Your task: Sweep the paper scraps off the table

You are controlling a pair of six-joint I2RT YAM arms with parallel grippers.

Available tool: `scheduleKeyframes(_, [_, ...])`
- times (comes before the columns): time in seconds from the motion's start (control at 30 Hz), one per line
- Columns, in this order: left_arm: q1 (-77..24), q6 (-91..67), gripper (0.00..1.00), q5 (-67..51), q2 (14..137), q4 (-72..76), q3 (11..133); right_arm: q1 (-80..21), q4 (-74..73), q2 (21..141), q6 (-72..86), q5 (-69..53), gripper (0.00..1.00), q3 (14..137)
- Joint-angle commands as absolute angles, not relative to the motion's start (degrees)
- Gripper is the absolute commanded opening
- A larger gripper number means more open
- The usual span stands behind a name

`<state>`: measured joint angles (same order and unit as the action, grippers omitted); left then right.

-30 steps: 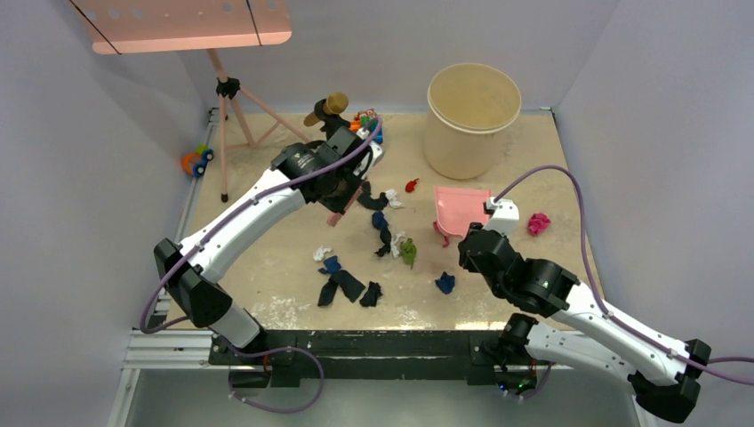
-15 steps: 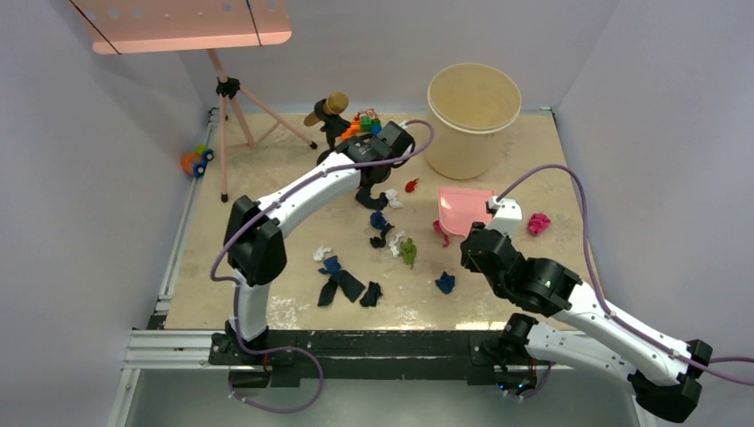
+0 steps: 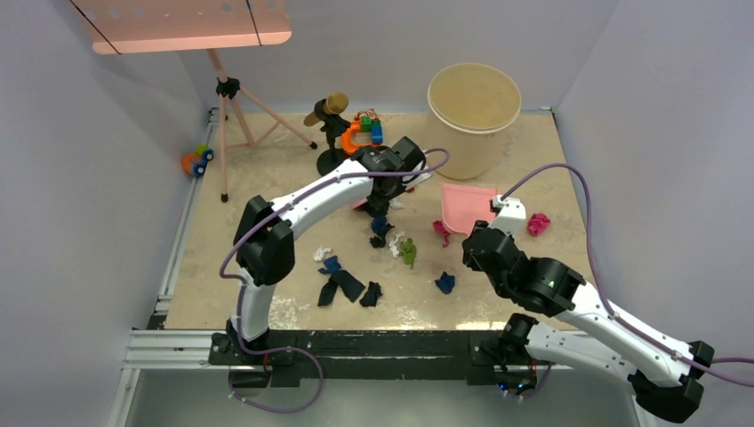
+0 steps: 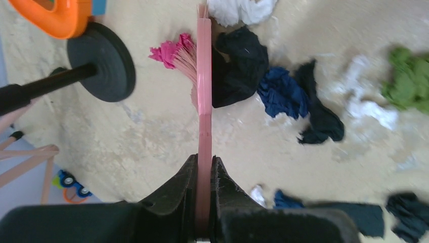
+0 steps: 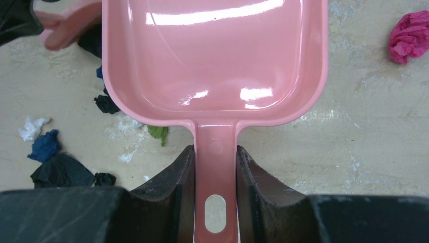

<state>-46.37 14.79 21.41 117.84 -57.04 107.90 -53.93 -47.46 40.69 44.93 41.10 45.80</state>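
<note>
Paper scraps lie mid-table (image 3: 267, 231): navy wads (image 3: 381, 222), a green one (image 3: 408, 252), a blue one (image 3: 445, 282), dark strips (image 3: 342, 285) and a pink wad (image 3: 538, 222) at the right. My left gripper (image 3: 382, 182) (image 4: 204, 162) is shut on the thin handle of the pink brush (image 4: 204, 76). The brush's bristles touch a navy wad (image 4: 243, 66) and a pink scrap (image 4: 167, 50). My right gripper (image 3: 487, 222) (image 5: 215, 152) is shut on the handle of the pink dustpan (image 3: 464, 206) (image 5: 212, 55), whose pan looks empty and faces the brush.
A beige bucket (image 3: 473, 116) stands at the back right. A black stand (image 3: 331, 133) (image 4: 101, 61), toy blocks with an orange ring (image 3: 360, 129) and a pink tripod (image 3: 236, 116) are at the back. A small toy (image 3: 196, 160) lies at the left edge.
The left arm has swung right and forward, carrying the brush from the back middle toward the dustpan; the small red scrap is now partly hidden beneath it. The dustpan has barely moved.
</note>
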Motion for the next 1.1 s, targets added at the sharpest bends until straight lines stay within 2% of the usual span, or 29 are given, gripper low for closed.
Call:
scheduleKeyframes(0.0, [-46.67,10.41,0.00,11.72,106.78,-59.72,105.35,-53.61,-48.04,39.41,46.24,43.71,0.00,48.78])
scheduleKeyframes(0.13, [-46.67,6.50,0.00,9.58,99.60,-59.09,104.78,-53.64,-48.40,38.43,46.44,43.45,0.00,48.95])
scheduleKeyframes(0.23, [-46.67,1.10,0.00,17.14,96.80,-62.85,105.65,-53.67,-48.43,38.15,46.43,42.90,0.00,49.24])
scheduleKeyframes(0.33, [-46.33,-11.30,0.00,23.35,95.83,-72.98,107.86,-53.63,-48.50,38.42,46.37,42.00,0.00,49.47])
scheduleKeyframes(0.6, [-46.23,-47.27,0.00,37.68,91.47,-101.93,104.17,-53.69,-46.45,38.93,46.08,40.32,0.00,48.90])
scheduleKeyframes(0.9, [-46.25,-66.14,0.00,22.84,80.24,-102.66,90.25,-53.64,-44.44,40.67,45.88,39.49,0.00,48.80])
scheduleKeyframes(1.07, [-46.23,-76.21,0.00,19.52,76.85,-102.70,80.13,-53.64,-43.86,40.36,46.07,39.28,0.00,48.45])
